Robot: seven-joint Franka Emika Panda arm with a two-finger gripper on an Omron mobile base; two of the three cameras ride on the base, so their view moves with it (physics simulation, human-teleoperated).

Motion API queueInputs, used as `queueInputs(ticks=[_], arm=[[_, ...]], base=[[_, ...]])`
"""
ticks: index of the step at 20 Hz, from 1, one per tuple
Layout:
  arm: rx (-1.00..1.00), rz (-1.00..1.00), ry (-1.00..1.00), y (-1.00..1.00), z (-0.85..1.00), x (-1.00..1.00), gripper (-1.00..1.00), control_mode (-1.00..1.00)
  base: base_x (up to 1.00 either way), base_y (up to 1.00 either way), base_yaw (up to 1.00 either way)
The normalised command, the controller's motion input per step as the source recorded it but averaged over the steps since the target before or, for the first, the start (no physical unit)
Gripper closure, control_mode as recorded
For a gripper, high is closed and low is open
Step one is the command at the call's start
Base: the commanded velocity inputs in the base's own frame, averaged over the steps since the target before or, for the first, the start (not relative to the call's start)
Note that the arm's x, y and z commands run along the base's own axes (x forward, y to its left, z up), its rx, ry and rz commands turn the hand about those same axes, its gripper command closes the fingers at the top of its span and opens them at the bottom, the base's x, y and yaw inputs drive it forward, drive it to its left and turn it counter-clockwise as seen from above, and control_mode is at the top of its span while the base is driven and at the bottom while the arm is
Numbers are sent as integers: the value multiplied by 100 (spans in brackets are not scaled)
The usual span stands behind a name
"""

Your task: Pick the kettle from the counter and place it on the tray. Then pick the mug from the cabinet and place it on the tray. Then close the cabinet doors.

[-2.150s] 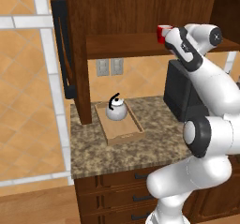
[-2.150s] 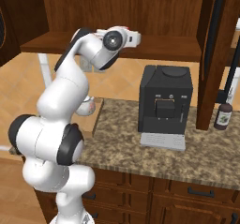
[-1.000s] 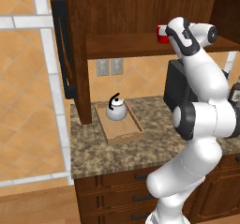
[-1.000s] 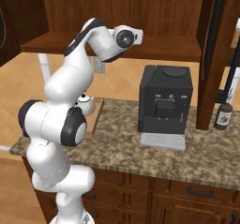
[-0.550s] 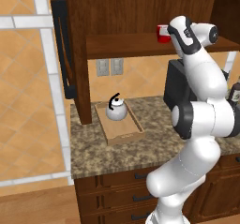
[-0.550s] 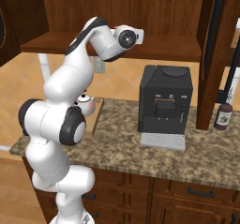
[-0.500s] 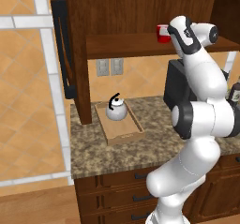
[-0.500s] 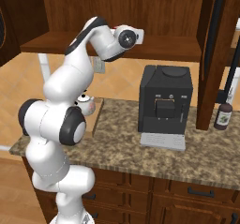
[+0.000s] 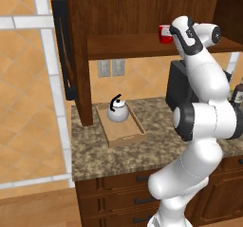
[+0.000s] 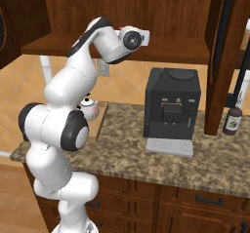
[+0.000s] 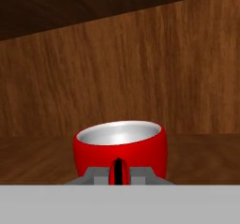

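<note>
My gripper (image 9: 174, 33) is at the small red mug with a white inside (image 11: 120, 148) on the dark-brown wooden cabinet (image 9: 142, 44) shelf; whether my fingers are closed, I cannot tell. A misaligned grasp at its handle could be tipping it.

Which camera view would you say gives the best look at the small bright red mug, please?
The hand view: the small bright red mug sits centred and close on the dark wooden cabinet shelf, white inside and handle facing the camera. The left base view shows it only small beside the arm; in the right base view the arm covers it.
</note>
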Motion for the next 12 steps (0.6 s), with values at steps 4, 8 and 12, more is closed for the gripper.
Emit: queueInputs(ticks=[4, 8, 12], arm=[[0, 0, 0, 0, 0, -1, 100, -100], [0, 0, -1, 0, -1, -40, 100, -100], [0, 4, -3, 27, 0, -75, 100, -100]], base=[[0, 0, 0], [0, 0, 0], [0, 0, 0]])
